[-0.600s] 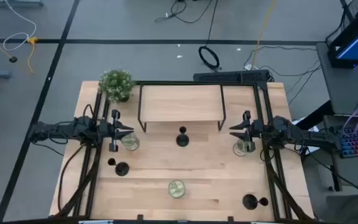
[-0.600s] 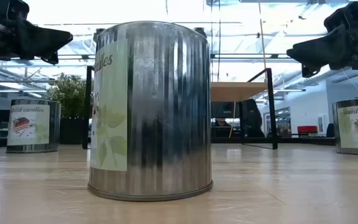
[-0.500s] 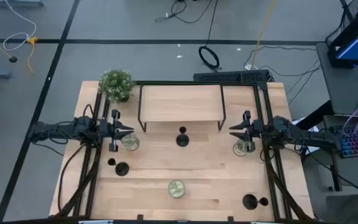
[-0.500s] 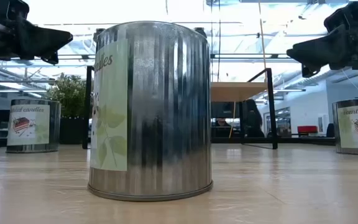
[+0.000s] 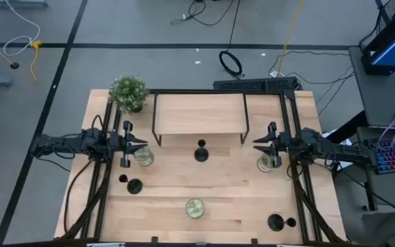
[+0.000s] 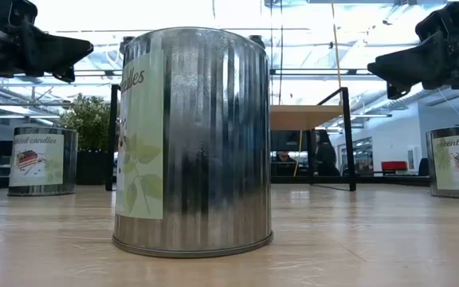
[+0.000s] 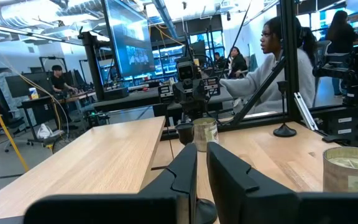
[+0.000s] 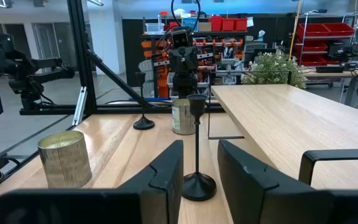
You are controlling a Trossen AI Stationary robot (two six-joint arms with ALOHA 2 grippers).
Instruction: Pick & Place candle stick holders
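Three black candle stick holders stand upright on their disc bases on the wooden table: one at the centre (image 5: 201,154), one near left (image 5: 134,185), one near right (image 5: 276,221). My left gripper (image 5: 144,144) hovers level at the table's left, fingers nearly together, empty, pointing at the centre holder (image 7: 185,133). My right gripper (image 5: 255,144) hovers level at the right, open and empty, facing the same holder (image 8: 196,149). In the low view both grippers, left (image 6: 74,54) and right (image 6: 381,72), hang above the table, and a tin hides the holders.
Three metal candle tins stand on the table: under the left gripper (image 5: 143,158), under the right gripper (image 5: 266,163), and near centre (image 5: 195,208). A black-framed wooden shelf (image 5: 200,113) stands at the far middle, with a potted plant (image 5: 129,93) at far left. People sit beyond the table (image 7: 278,56).
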